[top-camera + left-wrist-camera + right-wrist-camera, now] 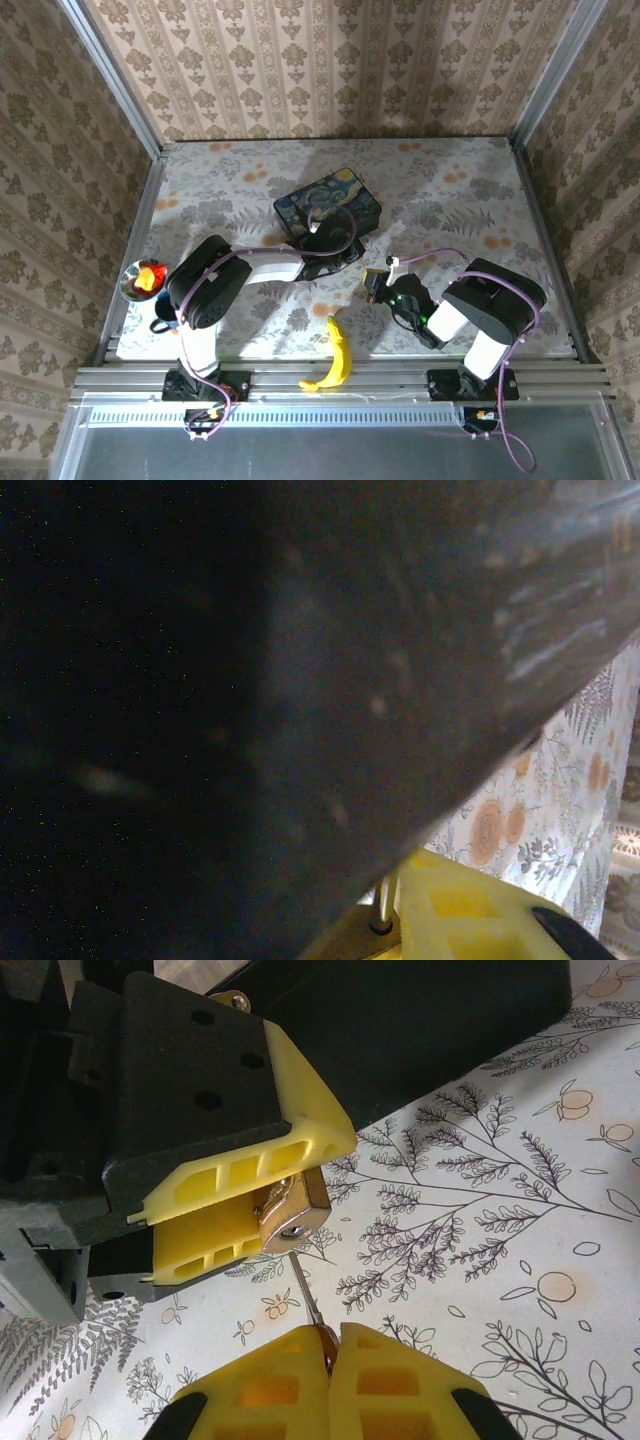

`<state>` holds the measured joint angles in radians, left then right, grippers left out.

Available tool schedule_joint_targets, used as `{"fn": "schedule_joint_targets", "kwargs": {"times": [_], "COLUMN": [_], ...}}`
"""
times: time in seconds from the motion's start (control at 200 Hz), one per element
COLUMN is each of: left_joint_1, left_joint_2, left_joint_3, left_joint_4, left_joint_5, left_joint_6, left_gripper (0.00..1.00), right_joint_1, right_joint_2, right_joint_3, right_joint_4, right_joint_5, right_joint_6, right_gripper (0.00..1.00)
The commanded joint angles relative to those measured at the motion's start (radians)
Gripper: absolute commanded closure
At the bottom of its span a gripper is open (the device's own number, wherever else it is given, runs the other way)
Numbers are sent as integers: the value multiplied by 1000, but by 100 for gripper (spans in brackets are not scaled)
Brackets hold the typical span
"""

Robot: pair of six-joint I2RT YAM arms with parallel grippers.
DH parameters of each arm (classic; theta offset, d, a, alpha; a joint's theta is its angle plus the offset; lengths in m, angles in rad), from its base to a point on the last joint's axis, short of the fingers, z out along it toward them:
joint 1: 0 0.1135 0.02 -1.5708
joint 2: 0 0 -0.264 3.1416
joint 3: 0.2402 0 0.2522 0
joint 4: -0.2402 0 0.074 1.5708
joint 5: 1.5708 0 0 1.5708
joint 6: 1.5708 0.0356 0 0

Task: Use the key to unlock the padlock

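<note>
In the right wrist view the small brass padlock is pinched between the yellow fingers of my left gripper, its keyhole end facing down. My right gripper is shut on the key. The thin silver blade points up, and its tip reaches the padlock's lower edge just below the keyhole; I cannot tell if it has entered. From above, the left gripper and right gripper meet just in front of the painted box. The left wrist view shows a silver shackle leg beside a yellow finger.
The dark painted box stands close behind both grippers and darkens most of the left wrist view. A banana lies near the front edge between the arm bases. A metal bowl with something orange in it sits at the left edge. Patterned walls enclose the table.
</note>
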<state>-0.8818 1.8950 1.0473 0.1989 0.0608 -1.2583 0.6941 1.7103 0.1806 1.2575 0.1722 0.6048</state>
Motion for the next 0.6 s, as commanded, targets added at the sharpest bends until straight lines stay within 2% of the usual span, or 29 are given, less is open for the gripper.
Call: {"fn": "schedule_joint_targets", "kwargs": {"times": [0.0,0.595], "left_joint_1": [1,1], "left_joint_2": [-25,-17], "left_joint_3": [-21,-17], "left_joint_4": [44,63], "left_joint_5": [65,77], "left_joint_6": [-69,-69], "left_gripper": [100,100], "right_joint_1": [-7,-8], "right_joint_2": [15,22], "right_joint_3": [15,33], "right_joint_4": [31,36], "right_joint_5": [-4,-13], "right_joint_6": [-14,-31], "right_gripper": [100,100]}}
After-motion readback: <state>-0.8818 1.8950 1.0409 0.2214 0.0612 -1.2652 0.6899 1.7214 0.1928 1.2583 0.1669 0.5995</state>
